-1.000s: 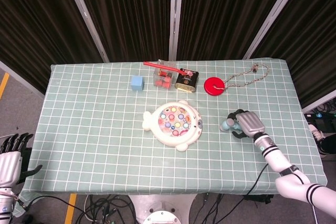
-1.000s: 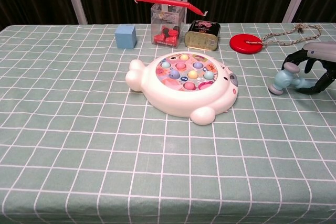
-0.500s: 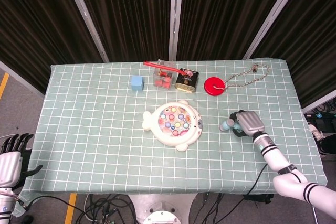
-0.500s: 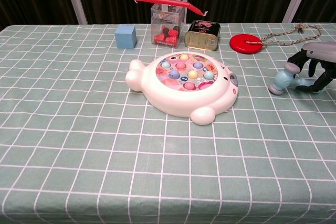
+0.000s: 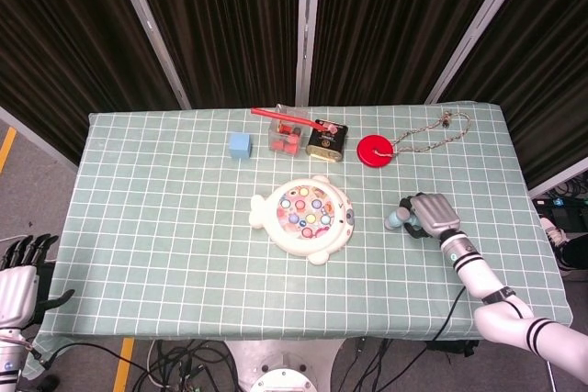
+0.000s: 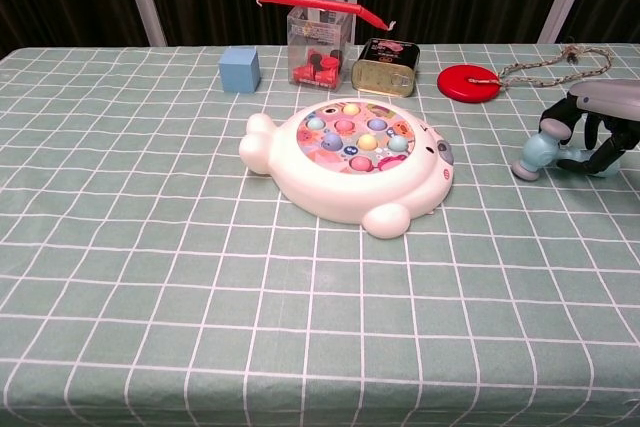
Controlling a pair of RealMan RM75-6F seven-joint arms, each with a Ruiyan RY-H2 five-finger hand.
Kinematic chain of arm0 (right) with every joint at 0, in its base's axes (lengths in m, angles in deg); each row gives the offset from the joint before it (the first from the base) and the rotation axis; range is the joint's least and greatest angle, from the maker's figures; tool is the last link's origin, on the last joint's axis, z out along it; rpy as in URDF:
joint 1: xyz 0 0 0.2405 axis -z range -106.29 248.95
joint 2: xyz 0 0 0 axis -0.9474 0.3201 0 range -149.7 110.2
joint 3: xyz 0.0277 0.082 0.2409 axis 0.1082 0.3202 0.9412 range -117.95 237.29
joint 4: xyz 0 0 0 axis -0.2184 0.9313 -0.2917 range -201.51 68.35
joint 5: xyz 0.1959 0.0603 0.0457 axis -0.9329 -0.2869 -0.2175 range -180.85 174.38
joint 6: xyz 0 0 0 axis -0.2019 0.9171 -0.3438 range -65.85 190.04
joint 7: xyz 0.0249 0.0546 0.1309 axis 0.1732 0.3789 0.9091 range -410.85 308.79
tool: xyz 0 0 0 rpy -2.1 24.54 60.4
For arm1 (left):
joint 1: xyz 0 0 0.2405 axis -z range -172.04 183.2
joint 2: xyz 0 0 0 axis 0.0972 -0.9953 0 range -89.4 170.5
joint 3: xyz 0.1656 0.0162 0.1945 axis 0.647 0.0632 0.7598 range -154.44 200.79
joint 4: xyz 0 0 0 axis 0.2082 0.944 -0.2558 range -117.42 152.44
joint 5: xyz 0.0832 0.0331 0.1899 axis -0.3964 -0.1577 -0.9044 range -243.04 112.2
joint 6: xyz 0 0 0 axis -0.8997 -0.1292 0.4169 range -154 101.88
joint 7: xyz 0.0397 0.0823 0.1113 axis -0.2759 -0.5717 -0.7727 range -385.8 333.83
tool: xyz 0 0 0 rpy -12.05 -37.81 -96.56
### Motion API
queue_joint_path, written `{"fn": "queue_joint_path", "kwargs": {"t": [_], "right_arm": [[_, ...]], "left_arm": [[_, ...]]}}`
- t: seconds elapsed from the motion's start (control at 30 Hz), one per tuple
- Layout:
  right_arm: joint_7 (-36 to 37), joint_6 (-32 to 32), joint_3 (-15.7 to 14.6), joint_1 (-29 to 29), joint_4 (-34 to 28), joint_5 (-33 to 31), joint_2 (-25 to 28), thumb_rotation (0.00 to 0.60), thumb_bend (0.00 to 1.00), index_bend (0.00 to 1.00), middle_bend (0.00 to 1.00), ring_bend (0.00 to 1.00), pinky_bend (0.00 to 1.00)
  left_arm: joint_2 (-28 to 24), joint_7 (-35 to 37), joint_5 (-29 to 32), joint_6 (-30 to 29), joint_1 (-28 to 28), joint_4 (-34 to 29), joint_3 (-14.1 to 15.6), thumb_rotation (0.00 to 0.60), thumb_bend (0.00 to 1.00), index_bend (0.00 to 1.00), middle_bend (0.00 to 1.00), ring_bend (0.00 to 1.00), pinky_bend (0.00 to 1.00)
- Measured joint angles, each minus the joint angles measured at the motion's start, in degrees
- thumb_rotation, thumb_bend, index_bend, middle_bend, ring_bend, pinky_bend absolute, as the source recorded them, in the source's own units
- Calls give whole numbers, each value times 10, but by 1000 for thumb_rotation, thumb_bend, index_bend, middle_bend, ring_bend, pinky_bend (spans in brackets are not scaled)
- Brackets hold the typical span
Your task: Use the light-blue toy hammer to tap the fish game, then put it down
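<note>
The white fish game (image 5: 303,219) (image 6: 350,172) lies mid-table with coloured fish in its round top. To its right the light-blue toy hammer (image 5: 397,218) (image 6: 537,151) lies with its head on the cloth. My right hand (image 5: 432,215) (image 6: 598,132) covers the hammer's handle, fingers curled down around it, so the handle is partly hidden. My left hand (image 5: 18,277) hangs beyond the table's left front corner, fingers apart and holding nothing; the chest view does not show it.
Along the back stand a blue cube (image 5: 240,144) (image 6: 239,69), a clear box of red pieces (image 5: 287,138) (image 6: 319,47), a dark tin (image 5: 326,140) (image 6: 385,66) and a red disc on a string (image 5: 374,150) (image 6: 473,82). The table's right edge (image 5: 528,199) is near my right hand.
The right hand's fingers have curled in tighter around the hammer's handle. The hammer head has stayed in place on the cloth. The left hand has not moved.
</note>
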Motion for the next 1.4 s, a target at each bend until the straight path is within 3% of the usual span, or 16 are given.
{"fn": "queue_joint_path", "kwargs": {"t": [0.4, 0.7, 1.13, 1.4], "right_arm": [[7, 9, -2, -2, 11, 9, -8, 600, 463, 603, 525, 464, 569], [28, 35, -5, -1, -3, 44, 16, 600, 491, 662, 588, 554, 665], [17, 90, 10, -12, -123, 94, 96, 600, 492, 664, 607, 574, 692], [-55, 24, 44, -85, -180, 68, 102, 600, 491, 671, 609, 575, 708]], "left_arm": [[4, 6, 1, 1, -1, 7, 0, 600, 100, 139, 107, 46, 77], [2, 4, -1, -2, -2, 4, 0, 600, 100, 139, 107, 46, 77], [-7, -4, -8, -7, 1, -7, -1, 600, 101, 139, 107, 46, 77], [-9, -8, -14, -11, 2, -15, -1, 600, 100, 139, 107, 46, 77]]}}
